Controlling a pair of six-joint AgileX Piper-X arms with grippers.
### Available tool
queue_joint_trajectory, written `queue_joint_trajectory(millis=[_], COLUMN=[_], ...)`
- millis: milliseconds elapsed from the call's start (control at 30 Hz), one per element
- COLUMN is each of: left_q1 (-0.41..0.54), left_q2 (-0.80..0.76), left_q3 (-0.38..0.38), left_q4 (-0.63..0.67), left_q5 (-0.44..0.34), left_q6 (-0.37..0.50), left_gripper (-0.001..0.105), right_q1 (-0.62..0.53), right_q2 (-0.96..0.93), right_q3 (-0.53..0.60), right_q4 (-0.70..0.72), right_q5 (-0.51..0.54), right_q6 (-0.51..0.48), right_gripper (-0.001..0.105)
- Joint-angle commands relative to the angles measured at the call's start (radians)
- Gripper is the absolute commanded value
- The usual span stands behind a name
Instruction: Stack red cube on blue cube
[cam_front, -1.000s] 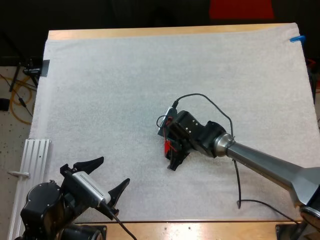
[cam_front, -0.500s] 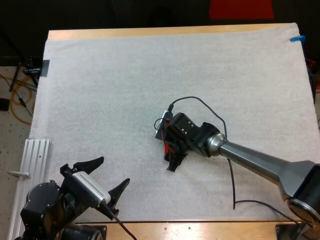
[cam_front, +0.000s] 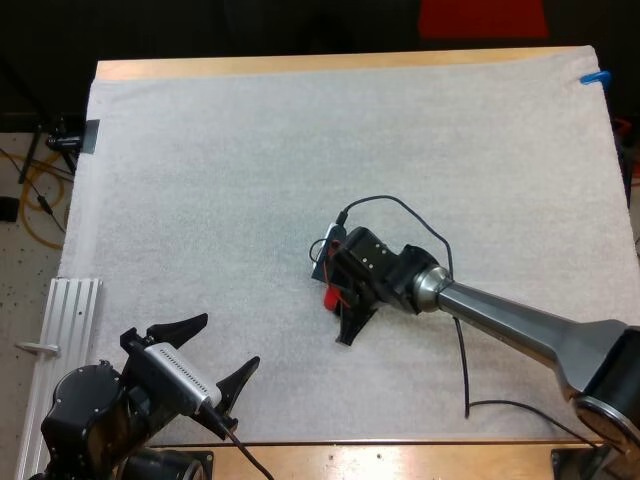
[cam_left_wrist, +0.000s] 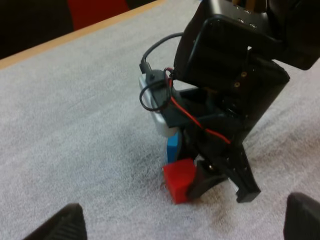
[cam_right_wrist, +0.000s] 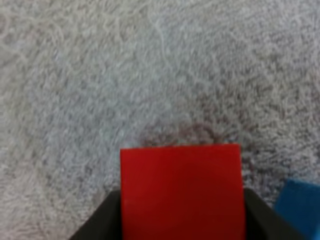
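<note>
The mat is white, rough, nappy cloth, matt. Along the frame's top the desk shows smooth pale wood. The red cube and blue cube have smooth, matt faces. The right claw is matt black plastic, its arm tube satin grey metal.

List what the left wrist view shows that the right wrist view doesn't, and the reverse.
Left wrist only: the right gripper seen from outside, with its body above it, the table along its wooden far edge, and the left gripper, open. Right wrist only: a close look at the right gripper's fingers pressing the red cube from both sides. Both: the red cube in the right gripper, the blue cube close beside it, and the white mat.
</note>
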Motion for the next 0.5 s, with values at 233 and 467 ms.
queue_joint_trajectory(millis=[233, 467], left_q1=[-0.003, -0.003], left_q2=[0.001, 0.001], left_q3=[-0.001, -0.001], left_q4=[-0.008, -0.008], left_q5=[-0.002, -0.002], left_q6=[0.000, 0.000], left_gripper=[0.076, 0.076], right_q1=[-0.001, -0.003], right_q2=[-0.122, -0.197], right_q3=[-0.009, -0.009], right_q4=[0.005, 0.005], right_q5=[-0.001, 0.066], right_q6=[0.010, 0.060], right_gripper=[0.018, 0.018])
